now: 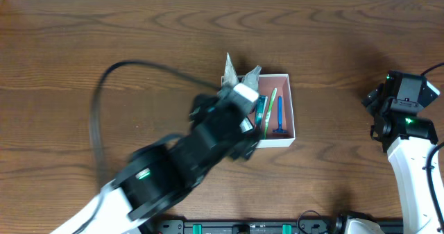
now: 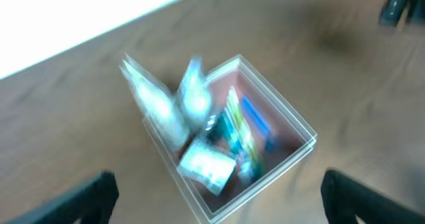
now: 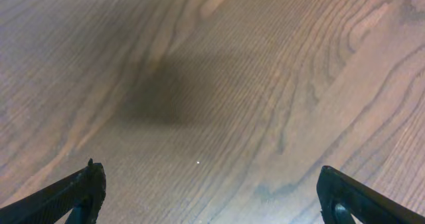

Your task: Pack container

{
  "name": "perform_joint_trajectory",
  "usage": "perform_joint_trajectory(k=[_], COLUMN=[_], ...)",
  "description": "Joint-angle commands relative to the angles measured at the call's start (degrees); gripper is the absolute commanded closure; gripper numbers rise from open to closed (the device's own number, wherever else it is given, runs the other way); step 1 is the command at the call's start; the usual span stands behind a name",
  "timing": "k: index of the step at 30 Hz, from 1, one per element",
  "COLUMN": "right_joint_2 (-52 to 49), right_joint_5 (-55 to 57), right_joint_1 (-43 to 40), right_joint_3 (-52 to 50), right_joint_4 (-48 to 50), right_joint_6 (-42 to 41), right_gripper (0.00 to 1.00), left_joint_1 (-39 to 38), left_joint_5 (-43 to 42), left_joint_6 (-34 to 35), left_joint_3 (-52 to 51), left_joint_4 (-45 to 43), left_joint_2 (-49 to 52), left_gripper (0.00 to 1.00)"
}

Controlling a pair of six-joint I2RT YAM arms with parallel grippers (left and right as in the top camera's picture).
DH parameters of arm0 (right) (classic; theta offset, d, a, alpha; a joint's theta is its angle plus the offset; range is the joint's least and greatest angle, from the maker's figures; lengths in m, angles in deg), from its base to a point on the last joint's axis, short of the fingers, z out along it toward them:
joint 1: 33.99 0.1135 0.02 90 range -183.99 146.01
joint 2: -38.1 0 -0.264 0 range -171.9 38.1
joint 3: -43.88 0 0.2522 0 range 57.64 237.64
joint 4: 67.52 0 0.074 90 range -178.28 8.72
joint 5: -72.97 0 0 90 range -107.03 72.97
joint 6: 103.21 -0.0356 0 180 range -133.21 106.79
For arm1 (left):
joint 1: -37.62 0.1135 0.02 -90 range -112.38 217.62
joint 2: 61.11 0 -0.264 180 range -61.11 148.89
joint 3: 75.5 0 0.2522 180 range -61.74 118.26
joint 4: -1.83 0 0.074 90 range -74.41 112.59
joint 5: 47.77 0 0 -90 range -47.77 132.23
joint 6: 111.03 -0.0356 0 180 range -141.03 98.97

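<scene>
The container (image 1: 290, 107) is a shallow white-walled box with a pink-brown inside, at the table's middle. It holds a blue razor (image 1: 279, 116), a green toothbrush (image 1: 269, 107) and a teal and white packet (image 2: 207, 165). Two silvery pouches (image 1: 233, 73) stick up over its far left corner. My left gripper (image 1: 239, 112) is blurred and hovers over the box's left side, hiding that part. In the left wrist view its fingers (image 2: 219, 204) are wide apart and empty above the box (image 2: 299, 127). My right gripper (image 1: 378, 112) is open and empty over bare wood at the right (image 3: 212, 197).
The wooden table (image 1: 104, 32) runs to a pale edge at the back. A black cable (image 1: 97, 109) loops from the left arm over the left half. A dark rail (image 1: 243, 227) lies along the front edge.
</scene>
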Motion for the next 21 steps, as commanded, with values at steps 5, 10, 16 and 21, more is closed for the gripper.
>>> perform_joint_trajectory(k=[5, 10, 16, 21], right_joint_2=[-0.2, -0.2, -0.2, -0.2], right_joint_5=[1.0, 1.0, 1.0, 1.0], right_joint_1=[-0.3, -0.3, -0.3, -0.3], right_joint_3=[0.4, 0.4, 0.4, 0.4], right_joint_4=[-0.1, -0.1, -0.1, -0.1], right_joint_6=[0.1, 0.1, 0.1, 0.1], right_gripper=[0.01, 0.01, 0.01, 0.01], left_joint_1=[0.2, 0.2, 0.2, 3.3], left_joint_5=[0.1, -3.8, -4.7, -4.7], left_joint_6=[-4.6, -2.9, -0.5, -0.5], left_joint_3=[0.1, -0.3, -4.7, -14.3], left_joint_4=[21.0, 32.0, 29.0, 16.1], left_joint_2=[-10.2, -12.0, -12.0, -13.6], left_gripper=[0.02, 0.02, 0.02, 0.02])
